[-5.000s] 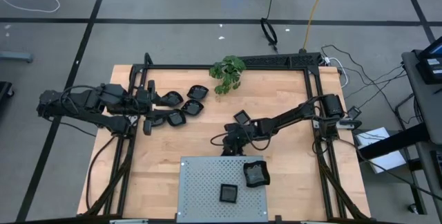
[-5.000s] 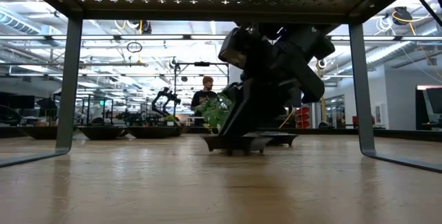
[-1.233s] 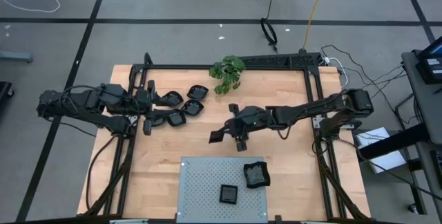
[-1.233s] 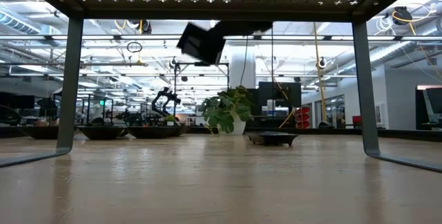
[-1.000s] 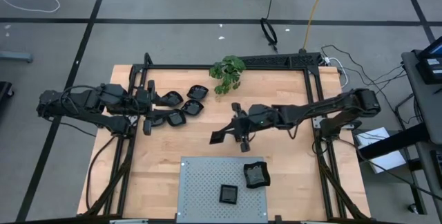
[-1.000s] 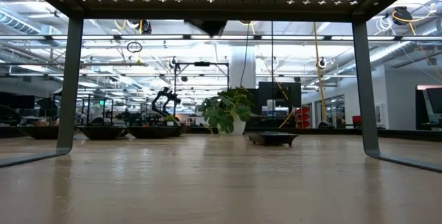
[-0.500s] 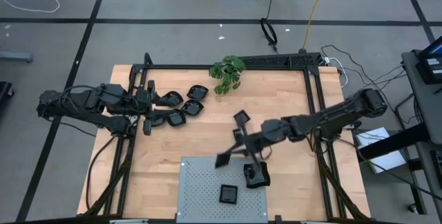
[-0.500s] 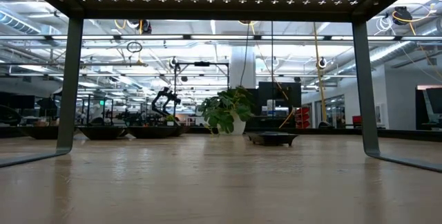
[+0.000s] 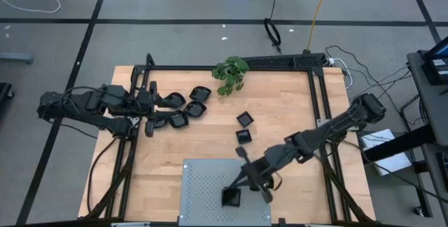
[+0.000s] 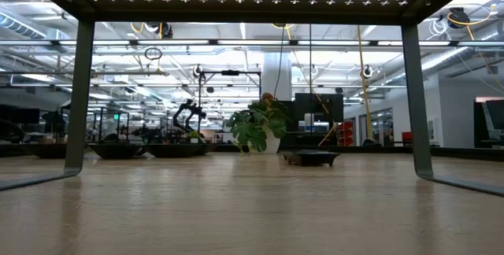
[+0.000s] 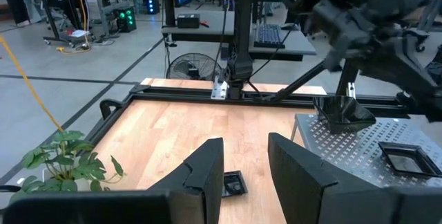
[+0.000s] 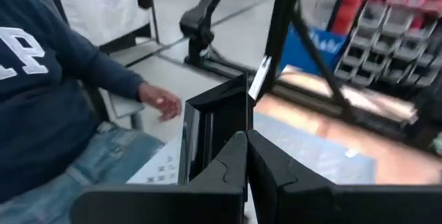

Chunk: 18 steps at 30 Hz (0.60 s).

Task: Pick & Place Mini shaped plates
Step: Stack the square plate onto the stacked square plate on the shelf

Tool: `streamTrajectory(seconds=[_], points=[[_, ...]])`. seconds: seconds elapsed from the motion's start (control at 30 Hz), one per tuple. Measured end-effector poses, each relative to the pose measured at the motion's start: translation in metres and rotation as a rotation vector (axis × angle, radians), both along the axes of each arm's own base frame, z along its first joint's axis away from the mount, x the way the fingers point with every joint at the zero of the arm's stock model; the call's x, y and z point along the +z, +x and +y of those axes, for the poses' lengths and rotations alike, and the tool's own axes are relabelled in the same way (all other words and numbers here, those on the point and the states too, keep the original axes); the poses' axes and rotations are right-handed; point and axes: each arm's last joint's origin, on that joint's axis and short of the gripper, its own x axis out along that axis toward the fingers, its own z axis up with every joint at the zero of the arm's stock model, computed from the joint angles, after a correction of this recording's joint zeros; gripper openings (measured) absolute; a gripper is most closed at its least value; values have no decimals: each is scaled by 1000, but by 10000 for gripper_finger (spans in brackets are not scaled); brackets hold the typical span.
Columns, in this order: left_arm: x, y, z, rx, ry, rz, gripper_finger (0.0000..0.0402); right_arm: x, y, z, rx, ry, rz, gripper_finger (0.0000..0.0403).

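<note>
My right gripper (image 9: 246, 178) is over the grey perforated panel (image 9: 203, 178) at the table's near edge, shut on a black mini shaped plate (image 11: 343, 115). Another plate (image 9: 232, 197) lies flat on the panel, and one beside it is mostly hidden under the gripper. Two plates (image 9: 244, 119) (image 9: 243, 136) lie on the wood at mid-table. Several more (image 9: 196, 108) lie at the far left in front of my left gripper (image 9: 158, 103). It is open with nothing between its fingers (image 11: 207, 172). My right gripper pinches the plate by its rim (image 12: 231, 135) between its two shut fingers. The fingers run almost level, slanting from the table's right toward its near left. The plate stands on edge in the hold and is tilted over the panel (image 11: 359, 137).
A green potted plant (image 9: 231, 74) stands at the far edge. A black frame (image 9: 322, 101) borders the table. The panel is raised on legs (image 10: 79, 97). A seated person's arm and hand (image 12: 155, 99) show beyond the table's near edge.
My right gripper, now shut on the plate, has swung from mid-table toward the near edge until it is over the panel. The plate is clear of the table. The move has uncovered the nearer of the two plates on the wood at mid-table.
</note>
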Motion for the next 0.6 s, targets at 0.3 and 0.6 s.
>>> streamTrajectory(seconds=[0.3, 0.6], points=[[0, 0, 0, 0, 0, -1, 120, -20, 15, 12, -65, 121, 223, 0], [0, 0, 0, 0, 0, -1, 120, -21, 8, 20, -15, 169, 300, 0]])
